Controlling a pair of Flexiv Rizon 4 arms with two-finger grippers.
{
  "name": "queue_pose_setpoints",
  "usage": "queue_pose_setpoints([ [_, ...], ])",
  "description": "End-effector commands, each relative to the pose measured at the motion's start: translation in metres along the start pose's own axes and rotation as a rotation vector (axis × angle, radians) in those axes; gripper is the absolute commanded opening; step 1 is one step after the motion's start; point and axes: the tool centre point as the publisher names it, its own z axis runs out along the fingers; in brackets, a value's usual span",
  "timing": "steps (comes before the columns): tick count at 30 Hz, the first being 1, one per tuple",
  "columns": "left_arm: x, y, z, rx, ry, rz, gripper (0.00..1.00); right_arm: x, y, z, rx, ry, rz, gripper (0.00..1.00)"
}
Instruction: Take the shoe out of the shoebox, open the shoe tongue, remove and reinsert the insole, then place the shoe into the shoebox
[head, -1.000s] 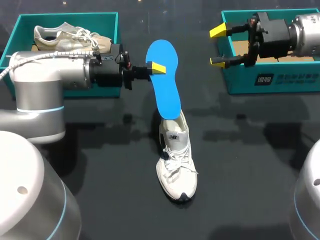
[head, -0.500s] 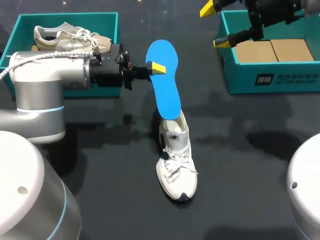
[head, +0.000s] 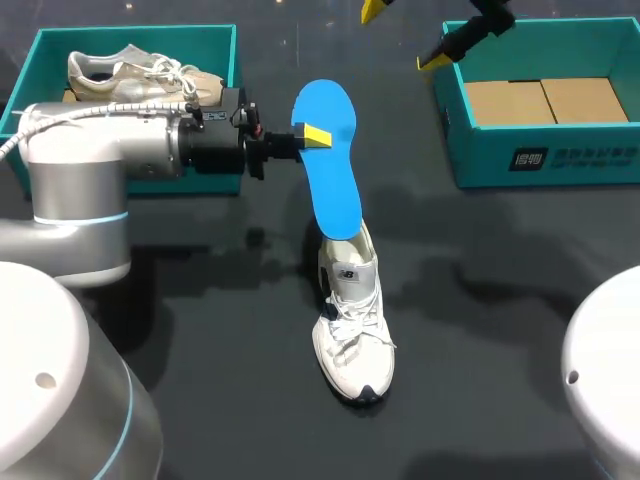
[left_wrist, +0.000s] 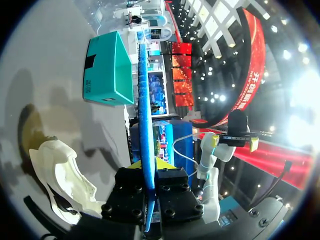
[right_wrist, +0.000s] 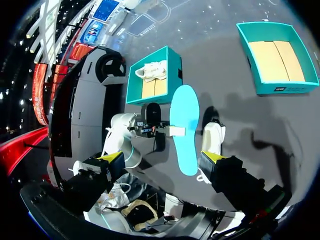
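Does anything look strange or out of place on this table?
Only the blue insole: the left claw pinches its edge and holds it in the air, outside the white shoe on the table. Nothing looks spilled or damaged.

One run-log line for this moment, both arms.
left gripper: shut on flat blue insole, upright over heel of white sneaker | right gripper: open, raised near empty teal shoebox

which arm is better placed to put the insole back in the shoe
Left. The left gripper is shut on the blue insole, whose lower end sits at the white shoe opening. The right gripper is open, empty, and off beside the right shoebox.
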Motion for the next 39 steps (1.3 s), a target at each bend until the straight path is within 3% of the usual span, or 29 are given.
queue_pose_setpoints([
  [1,-0.001,0.001,0.001,0.002,0.001,0.001,0.00,0.016,0.006,0.007,0.016,-0.321,-0.030,1.00],
  [13,-0.001,0.001,0.001,0.002,0.001,0.001,0.00,0.044,0.001,0.021,0.017,-0.505,-0.079,1.00],
  [22,-0.001,0.001,0.001,0.002,0.001,0.001,0.00,0.059,-0.004,0.044,0.047,-0.664,-0.050,1.00],
  [39,-0.001,0.001,0.001,0.002,0.001,0.001,0.00,0.070,-0.010,0.065,0.049,-0.724,-0.063,1.00],
])
